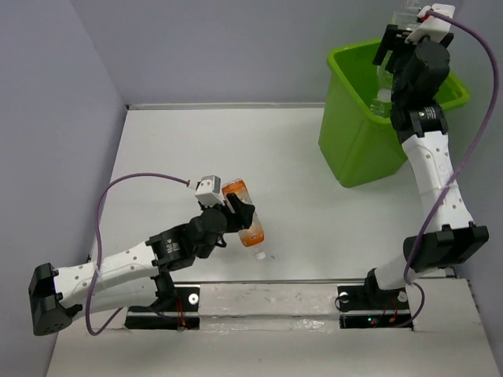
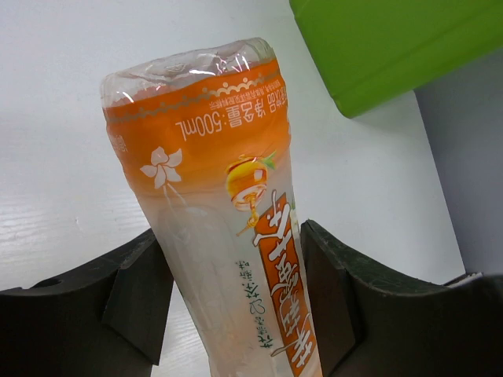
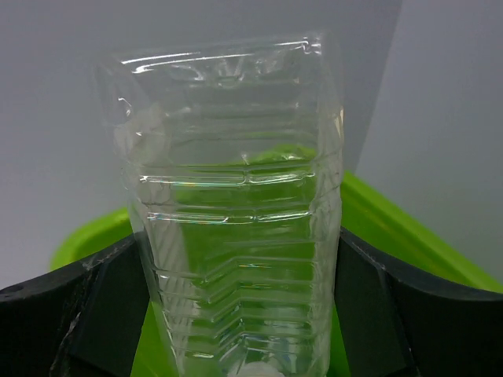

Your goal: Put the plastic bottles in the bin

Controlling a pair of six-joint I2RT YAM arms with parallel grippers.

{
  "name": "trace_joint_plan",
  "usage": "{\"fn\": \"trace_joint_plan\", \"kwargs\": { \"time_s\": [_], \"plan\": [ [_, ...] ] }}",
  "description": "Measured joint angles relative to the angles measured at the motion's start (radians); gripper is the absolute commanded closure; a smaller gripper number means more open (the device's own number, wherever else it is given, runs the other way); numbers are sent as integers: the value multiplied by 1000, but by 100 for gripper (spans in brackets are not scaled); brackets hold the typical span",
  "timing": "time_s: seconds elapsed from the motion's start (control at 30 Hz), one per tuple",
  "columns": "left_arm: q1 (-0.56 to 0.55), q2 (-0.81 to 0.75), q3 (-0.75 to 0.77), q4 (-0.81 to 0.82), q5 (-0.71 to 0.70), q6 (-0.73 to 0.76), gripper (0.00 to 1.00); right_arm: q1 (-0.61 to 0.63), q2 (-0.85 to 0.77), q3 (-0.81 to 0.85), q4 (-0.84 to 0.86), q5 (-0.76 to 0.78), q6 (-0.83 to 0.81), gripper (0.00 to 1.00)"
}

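Over the bin (image 1: 354,149), clear bottle (image 3: 236,220) between fingers (image 3: 102,314) of the right pincer (image 3: 240,271)

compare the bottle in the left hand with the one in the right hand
The orange-labelled bottle in the left hand carries a printed orange label; the clear bottle in the right hand is bare, ribbed plastic. The orange-labelled bottle is over the table, well away from the bin; the clear bottle is over the bin. Both are see-through plastic, each gripped between a hand's fingers.
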Motion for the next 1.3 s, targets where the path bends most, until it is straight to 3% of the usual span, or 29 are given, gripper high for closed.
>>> {"fn": "trace_joint_plan", "kwargs": {
  "time_s": [0.03, 0.27, 0.37, 0.4, 0.43, 0.47, 0.5, 0.53, 0.6, 0.73, 0.93, 1.3],
  "plan": [
    [0, 7, 16, 1, -1, 10, 36, -15, 24, -14, -15, 0, 12, 1],
    [10, 96, 164, 32, -10, 84, 36, -46, 48, -55, -166, -34, 93, 1],
    [27, 175, 280, 71, -10, 132, 36, -46, -90, -119, -186, -103, 161, 15],
    [34, 200, 317, 79, -10, 148, 36, -46, -165, -179, -158, -147, 196, 25],
    [45, 241, 371, 92, -8, 170, 36, -46, -233, -233, -152, -176, 220, 48],
    [53, 269, 402, 103, -5, 180, 36, -46, -346, -321, -131, -220, 261, 58],
    [63, 300, 440, 117, -1, 193, 36, -46, -452, -407, -103, -254, 290, 80],
    [79, 343, 492, 121, 13, 212, 37, -46, -506, -453, -100, -276, 313, 90],
    [107, 409, 575, 138, 32, 232, 37, -46, -695, -633, -30, -353, 389, 100],
    [171, 549, 760, 140, 98, 264, 37, -46, -898, -893, 27, -442, 476, 100],
    [213, 771, 1109, 131, 155, 299, 37, -46, -1056, -1245, -89, -574, 576, 100],
    [213, 1179, 1764, 186, 161, 327, 37, -46, -1280, -1387, -148, -758, 653, 100]
  ]
}}
